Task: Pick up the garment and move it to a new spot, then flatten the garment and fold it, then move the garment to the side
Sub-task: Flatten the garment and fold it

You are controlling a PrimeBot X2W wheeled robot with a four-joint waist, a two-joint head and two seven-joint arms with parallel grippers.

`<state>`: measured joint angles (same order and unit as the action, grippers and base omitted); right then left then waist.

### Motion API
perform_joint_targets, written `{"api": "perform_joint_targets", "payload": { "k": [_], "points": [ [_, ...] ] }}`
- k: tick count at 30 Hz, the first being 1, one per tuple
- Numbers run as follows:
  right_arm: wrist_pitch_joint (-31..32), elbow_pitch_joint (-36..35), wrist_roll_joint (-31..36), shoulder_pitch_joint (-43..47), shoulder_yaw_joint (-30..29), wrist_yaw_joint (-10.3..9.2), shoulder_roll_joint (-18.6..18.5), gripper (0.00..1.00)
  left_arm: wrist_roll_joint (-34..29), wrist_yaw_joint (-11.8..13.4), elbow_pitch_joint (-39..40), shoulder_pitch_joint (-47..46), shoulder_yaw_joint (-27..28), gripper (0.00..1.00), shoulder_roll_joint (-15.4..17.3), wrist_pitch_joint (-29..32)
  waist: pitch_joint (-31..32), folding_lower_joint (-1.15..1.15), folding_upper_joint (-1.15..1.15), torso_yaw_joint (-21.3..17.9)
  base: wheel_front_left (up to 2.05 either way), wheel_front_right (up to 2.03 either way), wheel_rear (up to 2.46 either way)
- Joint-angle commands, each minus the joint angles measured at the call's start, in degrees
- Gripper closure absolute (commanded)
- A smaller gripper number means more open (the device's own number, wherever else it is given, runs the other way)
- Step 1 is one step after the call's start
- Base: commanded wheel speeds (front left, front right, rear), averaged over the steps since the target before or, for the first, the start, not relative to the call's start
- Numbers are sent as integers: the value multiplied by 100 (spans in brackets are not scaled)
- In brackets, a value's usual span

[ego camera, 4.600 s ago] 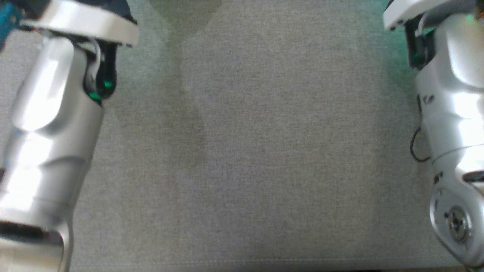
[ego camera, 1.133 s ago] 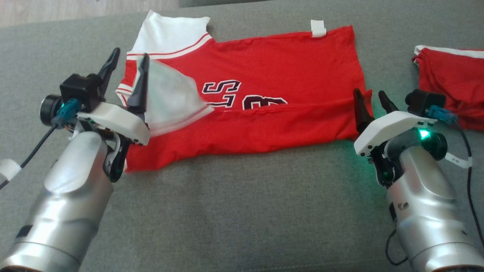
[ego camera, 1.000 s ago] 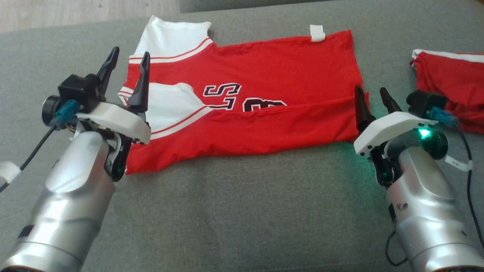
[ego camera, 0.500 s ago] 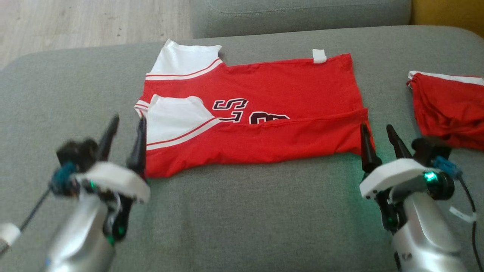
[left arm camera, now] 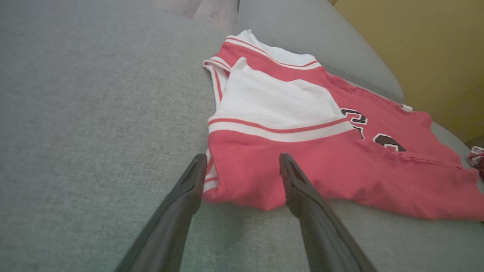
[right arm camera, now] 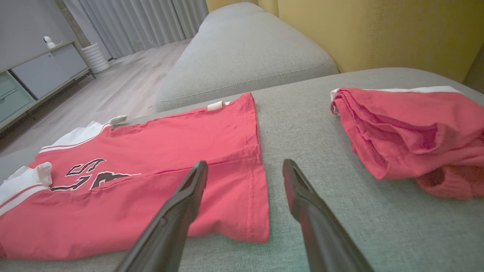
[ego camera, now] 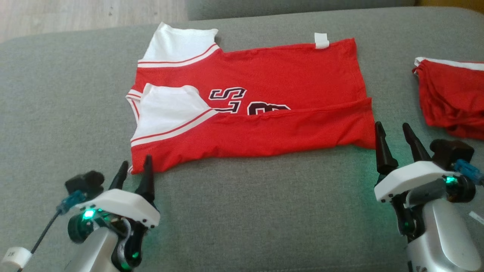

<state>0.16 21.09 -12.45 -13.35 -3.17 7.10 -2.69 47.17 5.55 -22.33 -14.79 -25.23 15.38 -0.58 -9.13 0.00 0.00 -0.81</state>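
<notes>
**Item 1. Left gripper (ego camera: 136, 160).** Stands at the jersey's near-left corner. Its jaws are spread wide and hold nothing. Seen along the wrist, that corner lies between the two fingers. Whether a tip brushes the hem I cannot tell.

**Item 2. Jersey (ego camera: 264, 75).** Red, with white shoulder panels and dark numerals. It lies spread on the grey cushion (ego camera: 245, 211), collar end to the left. Its near long edge is already turned over as a strip (ego camera: 283, 132) across the numerals.
- Handling, by my reckoning: thin, light and limp. The knit looks smooth, so layers are likely to slide over one another. It will sag from any single hold and has no stiffness to push against.
- Where to grip: the two near corners, pinching both layers of the turned-over strip so the fold does not open.

**Item 3. Right gripper (ego camera: 392, 125).** Stands at the jersey's near-right corner. Its jaws are fully parted and empty. The left finger sits at the side hem and the right finger is over bare cushion. I cannot make out any contact.

**Item 4. Second red garment (ego camera: 450, 98).** A bunched heap well apart from the jersey's right end.
</notes>
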Motion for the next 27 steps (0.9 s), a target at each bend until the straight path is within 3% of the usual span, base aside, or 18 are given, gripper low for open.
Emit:
{"api": "perform_joint_targets", "payload": {
  "k": [1, 7, 13, 14, 15, 18, 27],
  "points": [
    [85, -283, 45, -51, 95, 39, -19, 0, 119, 132, 32, -196, 365, 0, 47, 41, -81, 0, 0, -42, 0, 0, 0],
    [196, -358, 46, -122, 81, 39, -19, 0, 312, 293, -201, -233, 461, 0, -76, 195, -219, 0, 0, -66, 0, 0, 0],
    [291, -192, 87, -247, 102, 39, -19, 0, 377, 247, -284, -323, 450, 1, -136, 241, -294, 0, 0, -50, 0, 0, 0],
    [318, -136, 81, -278, 109, 39, -19, 0, 391, 211, -279, -347, 444, 23, -154, 233, -306, 0, 0, -45, 0, 0, 0],
    [344, -69, 82, -311, 109, 39, -19, 0, 394, 189, -275, -369, 442, 54, -164, 214, -317, 0, 0, -39, 0, 0, 0],
    [445, 188, 135, -432, 83, 39, -19, 0, 360, 141, -232, -453, 448, 100, -170, 96, -345, 0, 0, -15, 0, 0, 0],
    [635, 1136, 39, -847, 8, 39, -19, 0, 275, 48, 100, -608, 488, 100, -105, -178, -393, 0, 0, 153, 0, 0, 0]
  ]
}}
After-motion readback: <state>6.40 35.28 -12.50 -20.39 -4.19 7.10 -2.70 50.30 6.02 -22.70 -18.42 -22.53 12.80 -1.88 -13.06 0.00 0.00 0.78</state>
